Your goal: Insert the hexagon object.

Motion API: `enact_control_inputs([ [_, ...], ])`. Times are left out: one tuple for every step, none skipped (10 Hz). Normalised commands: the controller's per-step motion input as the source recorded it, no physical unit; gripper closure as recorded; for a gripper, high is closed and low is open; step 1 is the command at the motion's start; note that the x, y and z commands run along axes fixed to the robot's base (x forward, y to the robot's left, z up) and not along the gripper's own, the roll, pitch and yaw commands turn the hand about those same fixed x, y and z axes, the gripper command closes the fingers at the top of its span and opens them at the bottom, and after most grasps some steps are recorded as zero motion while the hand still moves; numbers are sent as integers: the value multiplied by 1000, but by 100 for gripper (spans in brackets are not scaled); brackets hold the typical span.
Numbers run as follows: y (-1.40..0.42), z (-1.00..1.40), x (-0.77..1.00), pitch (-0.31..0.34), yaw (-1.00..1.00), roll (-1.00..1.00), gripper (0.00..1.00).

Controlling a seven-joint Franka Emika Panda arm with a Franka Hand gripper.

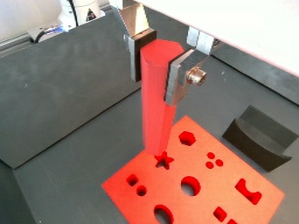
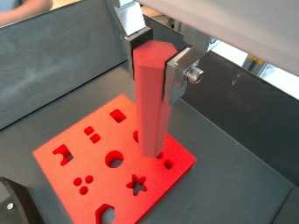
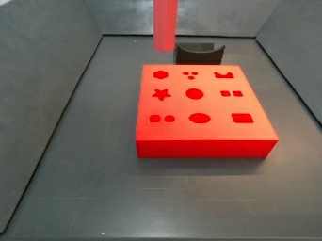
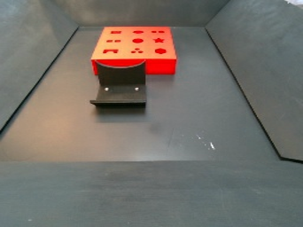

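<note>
1. Gripper (image 1: 158,61) is clamped on the hexagon object (image 1: 156,105), silver fingers (image 1: 180,77) pressing its upper end; the rod hangs roughly vertical, clear of the block.
2. In a side view the rod (image 3: 165,25) hovers above the far end of the red block (image 3: 201,132), near the hexagon hole (image 3: 160,74) (gripper itself is out of that frame).
3. The dark grey curved piece (image 3: 198,49) sits just behind the block.
4. Risk, as a judgement: if the rod's facets aren't rotated to match the hole, or it's laterally off, the tip lands on the block face, jams, or slips in the pads.
</note>
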Motion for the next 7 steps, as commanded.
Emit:
enact_control_inputs([
  [183, -100, 117, 0, 0, 0, 100],
  [554, -194, 200, -10, -69, 0, 100],
  [760, -260, 131, -27, -114, 0, 100],
  [734, -271, 131, -27, -106, 0, 100],
  [669, -254, 180, -13, -54, -37, 100],
  [623, -300, 166, -16, -69, 0, 100],
  [543, -337, 206, -21, -69, 0, 100],
])
